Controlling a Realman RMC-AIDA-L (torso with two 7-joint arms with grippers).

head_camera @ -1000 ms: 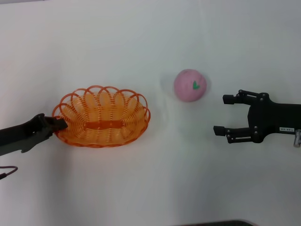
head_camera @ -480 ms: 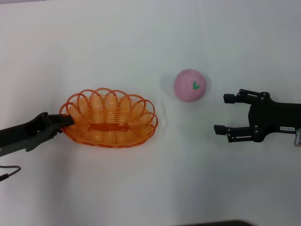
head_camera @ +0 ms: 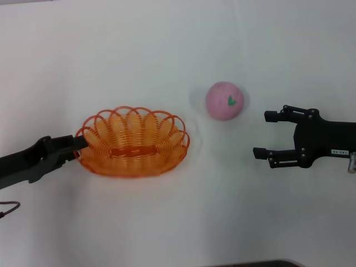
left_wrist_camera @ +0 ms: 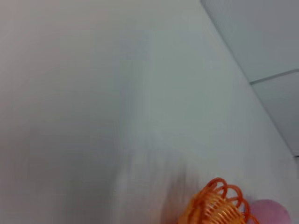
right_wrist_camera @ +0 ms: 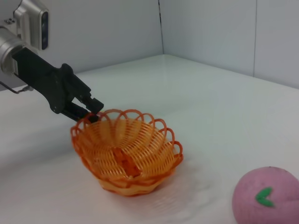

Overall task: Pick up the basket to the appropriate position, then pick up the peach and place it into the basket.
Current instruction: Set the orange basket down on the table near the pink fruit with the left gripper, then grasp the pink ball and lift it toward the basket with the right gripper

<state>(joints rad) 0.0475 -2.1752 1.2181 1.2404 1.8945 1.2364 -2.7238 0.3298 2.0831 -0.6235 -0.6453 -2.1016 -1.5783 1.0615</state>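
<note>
The orange wire basket [head_camera: 133,142] sits left of centre on the white table, tilted slightly up at its left end in the right wrist view [right_wrist_camera: 127,154]. My left gripper [head_camera: 79,144] is opening at the basket's left rim [right_wrist_camera: 91,114]. The pink peach [head_camera: 225,100] with a green leaf mark lies to the right of the basket, apart from it [right_wrist_camera: 266,197]. My right gripper [head_camera: 263,134] stands open at the right, just right of and nearer than the peach, holding nothing. The left wrist view shows only the basket's edge [left_wrist_camera: 218,204] and a bit of the peach [left_wrist_camera: 271,211].
The white table [head_camera: 167,44] stretches all around. A grey wall [right_wrist_camera: 210,28] rises beyond the table in the right wrist view. A cable end [head_camera: 6,208] shows at the left edge.
My left gripper has drawn the basket to the right and a little nearer, closer to the peach. The right gripper and the peach have not moved.
</note>
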